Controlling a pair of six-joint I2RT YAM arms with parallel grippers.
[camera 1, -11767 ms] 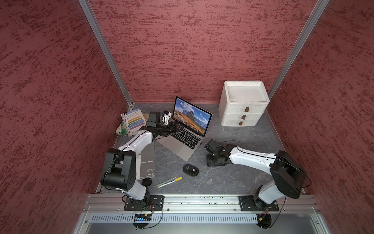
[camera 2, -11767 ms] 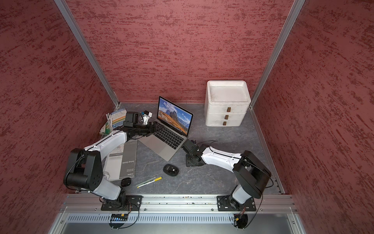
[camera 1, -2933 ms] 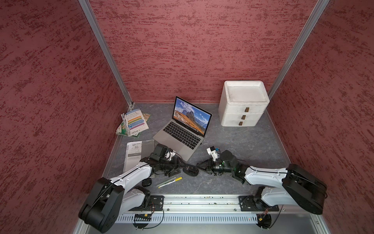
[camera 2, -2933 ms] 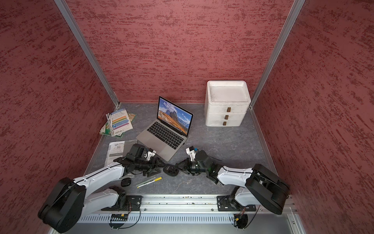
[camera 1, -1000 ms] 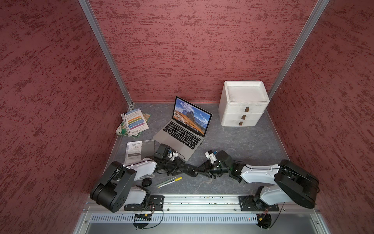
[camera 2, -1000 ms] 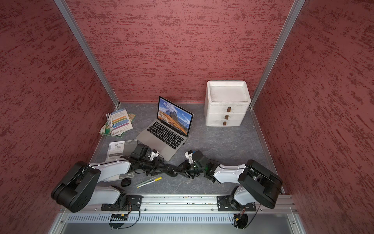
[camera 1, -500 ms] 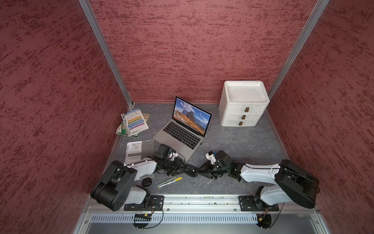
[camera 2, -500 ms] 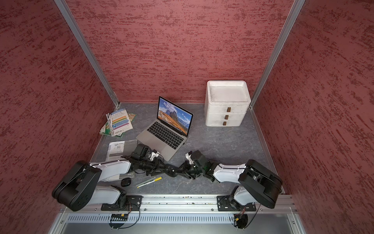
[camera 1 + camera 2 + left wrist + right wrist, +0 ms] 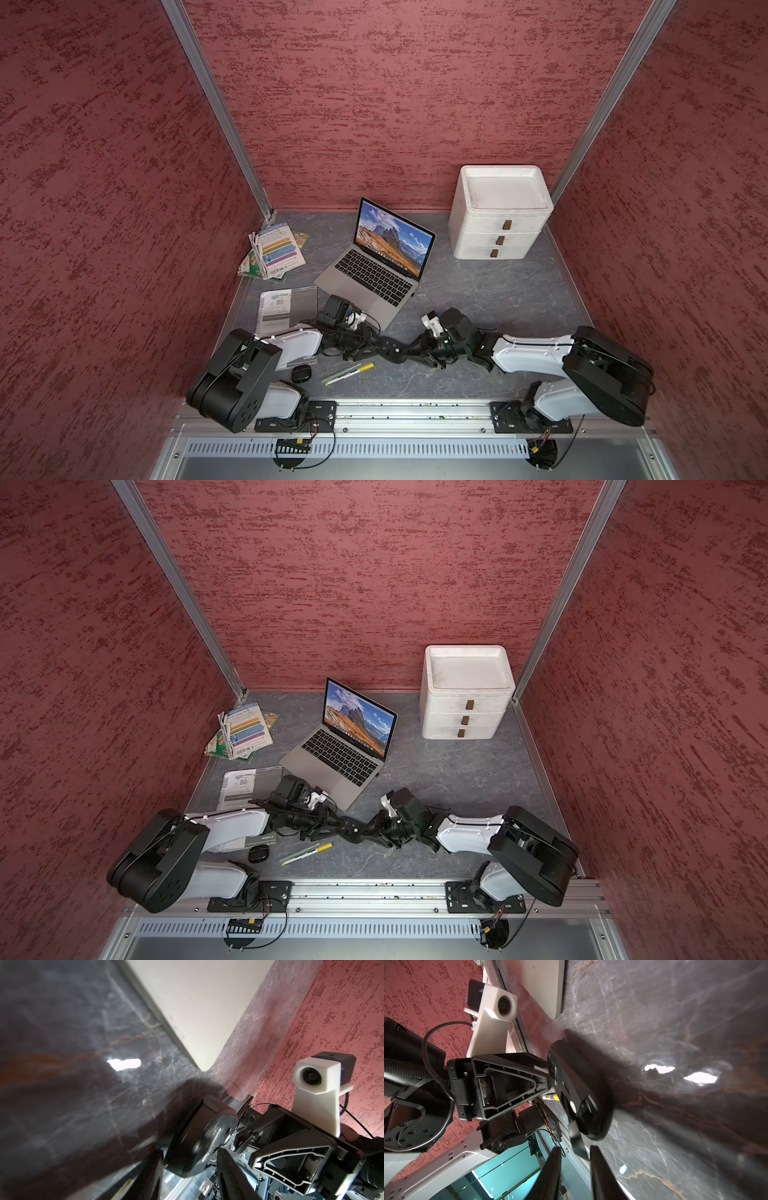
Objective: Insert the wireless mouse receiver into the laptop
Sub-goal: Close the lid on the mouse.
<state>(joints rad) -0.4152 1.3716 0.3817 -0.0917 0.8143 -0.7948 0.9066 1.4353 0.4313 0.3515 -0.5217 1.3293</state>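
In both top views the laptop [image 9: 374, 278] stands open at mid-table, left of the white drawer unit [image 9: 498, 224]. Nearer the front, the left gripper [image 9: 376, 347] clamps a black mouse [image 9: 581, 1088]. The right gripper [image 9: 575, 1153] has its fingers narrowly apart around a thin black flap [image 9: 576, 1138]; whether it grips cannot be told.

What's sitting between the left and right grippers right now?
The black mouse, upside down: the left gripper clamps it, and the right gripper faces its underside. It shows in both top views, most clearly in the right wrist view.
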